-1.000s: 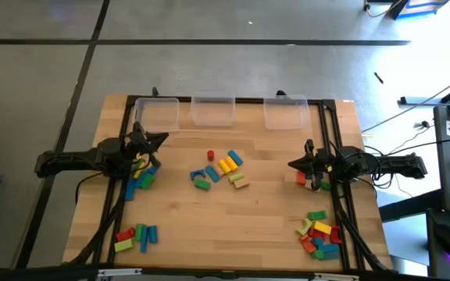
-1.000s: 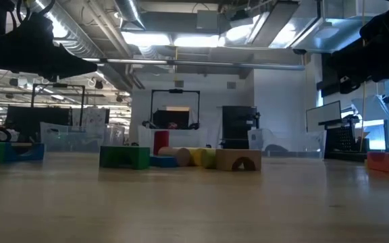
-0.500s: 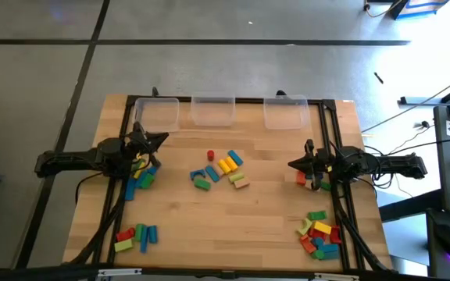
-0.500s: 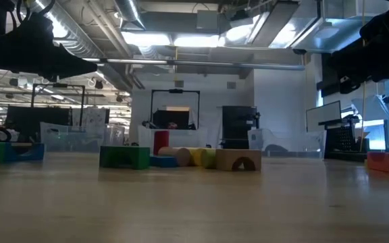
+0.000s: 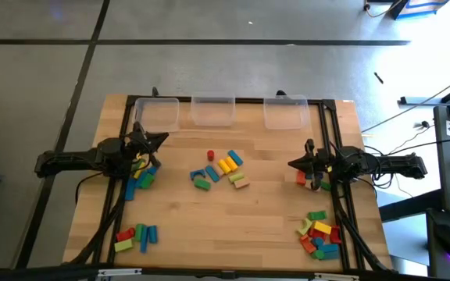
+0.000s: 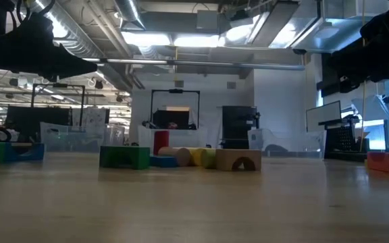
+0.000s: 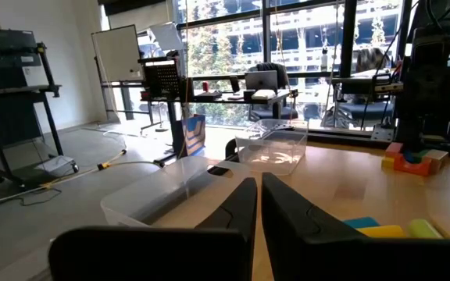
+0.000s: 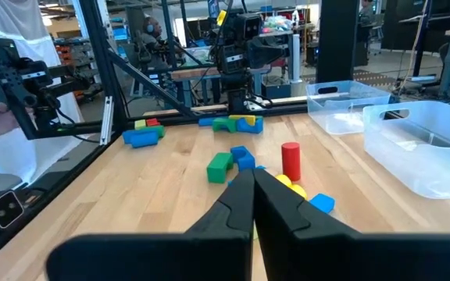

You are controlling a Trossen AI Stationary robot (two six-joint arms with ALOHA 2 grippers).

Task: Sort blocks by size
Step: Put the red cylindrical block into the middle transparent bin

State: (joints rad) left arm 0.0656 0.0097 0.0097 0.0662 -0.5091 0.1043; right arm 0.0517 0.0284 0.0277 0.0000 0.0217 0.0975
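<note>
Blocks (image 5: 219, 168) scattered mid-table (both arms idle, jaws closed).

The table (image 5: 264, 226) is seen in pale, light-grained wood, framed by black rails (image 5: 225, 100). The blocks (image 5: 223, 166) at the centre are shown in red, blue, yellow, green and tan; the upright cylinder (image 8: 290, 160) is red. Both arms are finished in black. The three bins (image 5: 212, 111) are made of clear, colourless plastic. The floor (image 5: 45, 62) is rendered grey, crossed by dark lines.
</note>
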